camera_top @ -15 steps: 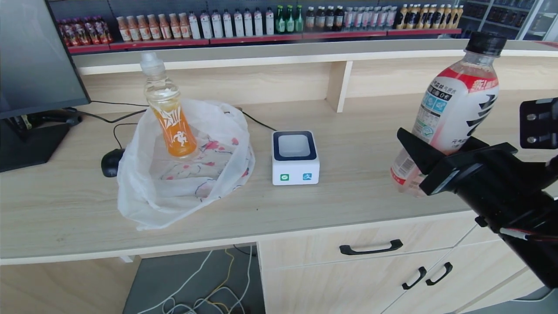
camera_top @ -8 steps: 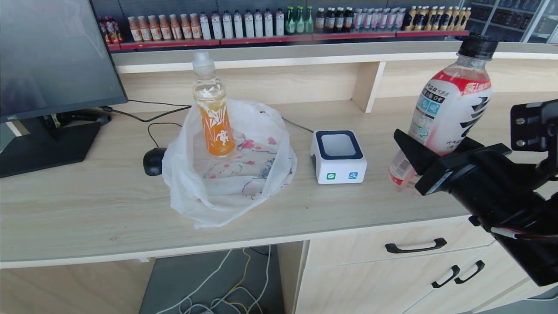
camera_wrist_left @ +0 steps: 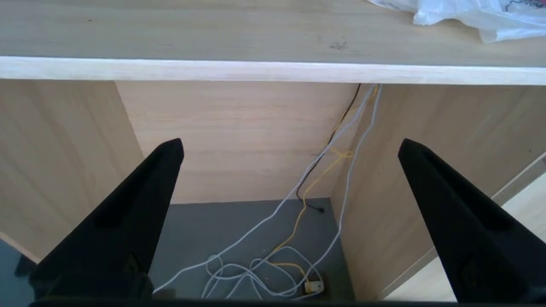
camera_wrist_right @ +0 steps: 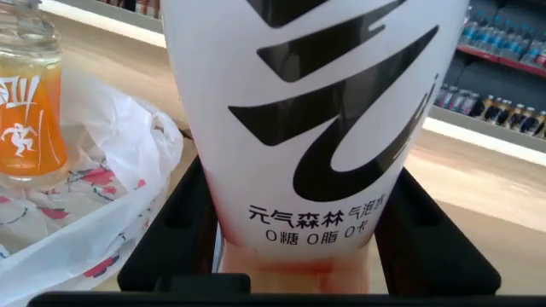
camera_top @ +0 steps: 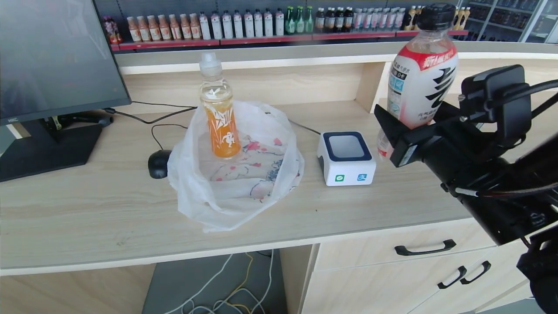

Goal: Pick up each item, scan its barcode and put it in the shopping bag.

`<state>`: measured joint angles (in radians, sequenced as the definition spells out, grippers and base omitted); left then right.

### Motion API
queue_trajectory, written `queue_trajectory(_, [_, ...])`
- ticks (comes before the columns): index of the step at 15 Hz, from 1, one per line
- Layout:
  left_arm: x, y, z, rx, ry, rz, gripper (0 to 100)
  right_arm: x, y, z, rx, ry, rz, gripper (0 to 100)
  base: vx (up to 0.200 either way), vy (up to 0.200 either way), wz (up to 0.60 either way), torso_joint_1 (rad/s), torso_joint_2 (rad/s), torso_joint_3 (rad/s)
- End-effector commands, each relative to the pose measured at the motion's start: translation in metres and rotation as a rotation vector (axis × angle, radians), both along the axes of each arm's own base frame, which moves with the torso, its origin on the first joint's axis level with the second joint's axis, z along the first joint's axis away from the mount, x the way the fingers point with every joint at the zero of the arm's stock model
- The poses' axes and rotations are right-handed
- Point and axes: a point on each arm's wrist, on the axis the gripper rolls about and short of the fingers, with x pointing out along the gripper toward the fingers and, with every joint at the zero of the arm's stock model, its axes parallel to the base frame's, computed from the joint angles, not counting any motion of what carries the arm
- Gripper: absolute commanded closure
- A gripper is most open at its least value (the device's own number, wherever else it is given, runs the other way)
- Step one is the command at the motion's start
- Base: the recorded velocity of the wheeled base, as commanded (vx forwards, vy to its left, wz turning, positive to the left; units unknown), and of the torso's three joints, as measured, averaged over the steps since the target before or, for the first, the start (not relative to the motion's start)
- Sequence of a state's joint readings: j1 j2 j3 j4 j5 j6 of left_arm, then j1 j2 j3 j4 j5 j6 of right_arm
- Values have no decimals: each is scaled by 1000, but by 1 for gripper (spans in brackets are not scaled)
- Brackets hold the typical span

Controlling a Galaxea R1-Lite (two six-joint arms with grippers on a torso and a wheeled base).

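Clamps the white bottle upright in the right gripper, above the counter's right end, near the scanner. From the left wrist, shows the left gripper spread wide, empty, below the counter's front edge. From the head, shows the orange bottle upright in the shopping bag, mid-counter.

You had a dark monitor standing at the far left corner of the counter, and a black mouse nearer the middle, its cable trailing toward the back edge. Loose wires lay below the front edge, with drawers beside them. Rows of bottles lined a shelf behind.
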<state>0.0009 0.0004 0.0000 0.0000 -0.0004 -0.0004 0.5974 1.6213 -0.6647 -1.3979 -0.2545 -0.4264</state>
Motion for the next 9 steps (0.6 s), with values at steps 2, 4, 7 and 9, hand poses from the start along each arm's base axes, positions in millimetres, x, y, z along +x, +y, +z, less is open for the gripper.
queue_trajectory(2, [0,0,0,-1,0,0,0,23,17,-2,-91,-20,-34,100,0,0,0,0,0,0])
queue_trajectory(4, [0,0,0,0,0,0,0,26,20,-1,-171,-4,-55,100,0,0,0,0,0,0])
queue_trajectory(7, [0,0,0,-1,0,0,0,38,28,10,-265,-46,-78,100,0,0,0,0,0,0])
queue_trajectory(9, [0,0,0,-1,0,0,0,41,31,12,-328,-57,-92,100,0,0,0,0,0,0])
